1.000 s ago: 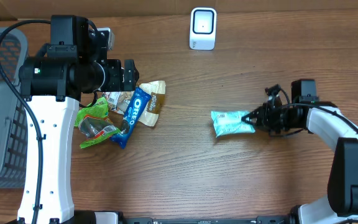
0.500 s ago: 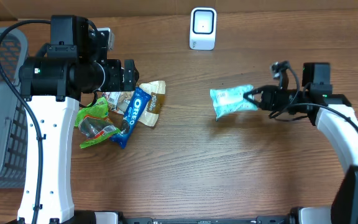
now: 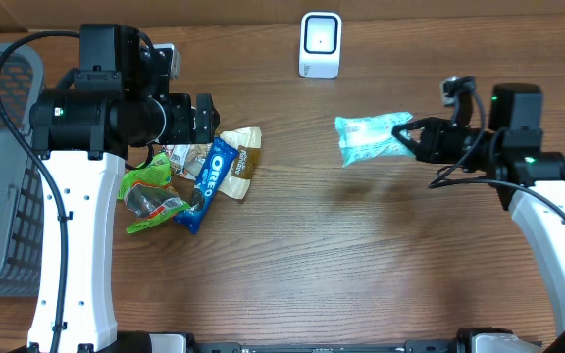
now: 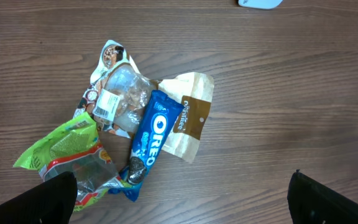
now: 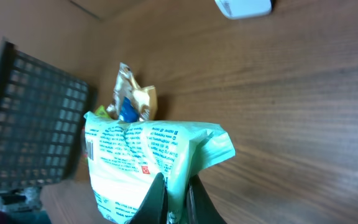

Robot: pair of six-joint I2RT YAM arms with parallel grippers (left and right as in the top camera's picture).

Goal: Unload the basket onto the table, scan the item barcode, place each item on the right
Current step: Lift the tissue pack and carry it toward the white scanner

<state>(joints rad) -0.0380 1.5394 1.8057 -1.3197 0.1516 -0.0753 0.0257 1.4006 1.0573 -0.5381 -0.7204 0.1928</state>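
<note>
The right tool [image 3: 407, 137] is closed on one thin end of the pale turquoise plastic snack pouch [image 3: 371, 138]. The pouch hangs in the air above the brown wooden table [image 3: 292, 265], and its shadow lies on the wood below it. It is near the small white scanner box [image 3: 320, 44] at the far edge, but apart from it and more to the right.

The left tool [image 3: 207, 118] is wide open and holds nothing. It hovers over a pile of snack packets with a blue Oreo packet [image 3: 216, 176] in it.

I judge the step in hand is carrying the pouch to the scanner. The next move calls for bringing it in front of the scanner's face and turning the wrist so that the barcode looks at it. In the right wrist view a small striped mark at the pouch's left edge may be the barcode, but I cannot be sure.
</note>
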